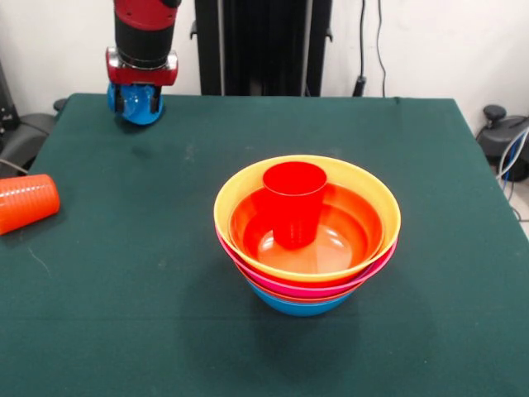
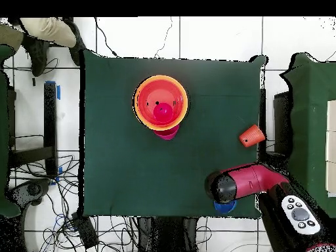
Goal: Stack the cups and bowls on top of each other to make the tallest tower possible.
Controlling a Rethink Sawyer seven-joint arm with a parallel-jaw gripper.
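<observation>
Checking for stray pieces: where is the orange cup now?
The orange cup lies on its side at the table's left edge in the front view, apart from the tower.

My arm [image 1: 145, 33] comes straight down at the table's far corner, wrist vertical, red collar just above the gripper [image 1: 136, 103]. The gripper sits low over the cloth, closed round a small blue cup [image 1: 142, 106] held between its tips. From overhead, the arm [image 2: 252, 182] reaches in sideways from the base, its black wrist end covering the gripper.
</observation>
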